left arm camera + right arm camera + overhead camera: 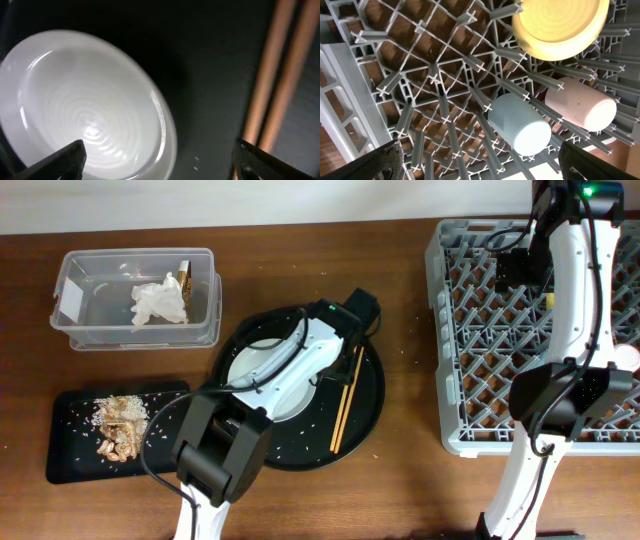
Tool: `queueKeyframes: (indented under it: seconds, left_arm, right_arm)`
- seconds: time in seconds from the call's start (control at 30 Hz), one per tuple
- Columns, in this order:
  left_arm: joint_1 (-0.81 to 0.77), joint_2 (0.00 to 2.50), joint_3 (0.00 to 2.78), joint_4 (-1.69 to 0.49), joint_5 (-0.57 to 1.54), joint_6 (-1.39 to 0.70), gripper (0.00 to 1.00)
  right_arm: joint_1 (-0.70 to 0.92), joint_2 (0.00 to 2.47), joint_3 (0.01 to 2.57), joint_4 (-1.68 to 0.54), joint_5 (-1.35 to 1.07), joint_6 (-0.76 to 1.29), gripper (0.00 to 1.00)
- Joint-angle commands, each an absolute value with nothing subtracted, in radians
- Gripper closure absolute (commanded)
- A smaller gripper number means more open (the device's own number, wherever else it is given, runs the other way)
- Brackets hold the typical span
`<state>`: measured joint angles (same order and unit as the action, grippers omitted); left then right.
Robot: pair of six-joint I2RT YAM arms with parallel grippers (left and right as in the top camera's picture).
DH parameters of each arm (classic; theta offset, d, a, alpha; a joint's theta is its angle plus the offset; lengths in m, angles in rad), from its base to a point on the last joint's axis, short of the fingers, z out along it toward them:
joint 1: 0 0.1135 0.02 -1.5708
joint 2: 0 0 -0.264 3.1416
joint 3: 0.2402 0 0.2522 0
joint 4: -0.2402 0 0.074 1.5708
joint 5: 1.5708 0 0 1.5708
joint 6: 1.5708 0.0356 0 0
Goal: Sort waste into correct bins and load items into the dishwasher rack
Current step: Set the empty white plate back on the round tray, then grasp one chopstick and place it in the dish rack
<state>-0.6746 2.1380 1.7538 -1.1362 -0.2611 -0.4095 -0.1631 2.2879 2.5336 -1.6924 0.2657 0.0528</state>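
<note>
Left end effector wide, empty, above plate on round tray; chopsticks on the tray beside plate, not touching. Right end effector wide, empty, over rack (right of the tray) holding bowl, blue cup, pink cup

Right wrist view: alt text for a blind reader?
Grey dishwasher rack fills the frame, holding a yellow bowl top right, a light blue cup and pale pink cup below it. The right gripper is open, fingertips at the bottom corners.
</note>
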Motion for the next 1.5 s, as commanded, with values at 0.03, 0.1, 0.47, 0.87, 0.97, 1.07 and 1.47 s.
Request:
queueKeyframes:
  seconds: [0.03,0.1,0.47,0.87,0.97,1.07,1.47]
  left_arm:
    - [-0.769,2.145,1.781,-1.098,-0.201,-0.268,0.51]
    - [-0.788,2.147,1.756,-1.039,-0.178,-0.268,0.50]
    - [-0.689,2.229,1.748,-0.952,-0.054,-0.220,0.59]
    - [-0.684,2.311,1.758,-0.969,0.038,-0.208,0.87]
    - [-0.684,2.276,1.825,-1.025,0.038,-0.207,0.98]
    - [-0.684,2.205,1.857,-1.027,0.038,-0.209,0.98]
    - [-0.670,2.019,1.857,-0.657,0.323,-0.671,0.99]
  right_arm:
    - [-0.165,2.258,2.535,-1.694,0.281,0.064,0.02]
    - [-0.165,2.258,2.535,-1.694,0.281,0.064,0.02]
    - [-0.165,2.258,2.535,-1.694,0.281,0.064,0.02]
    - [-0.165,2.258,2.535,-1.694,0.282,0.064,0.02]
    - [-0.165,2.258,2.535,-1.694,0.281,0.064,0.02]
    - [-0.165,2.258,2.535,-1.694,0.281,0.064,0.02]
    - [-0.165,2.258,2.535,-1.694,0.281,0.064,0.02]
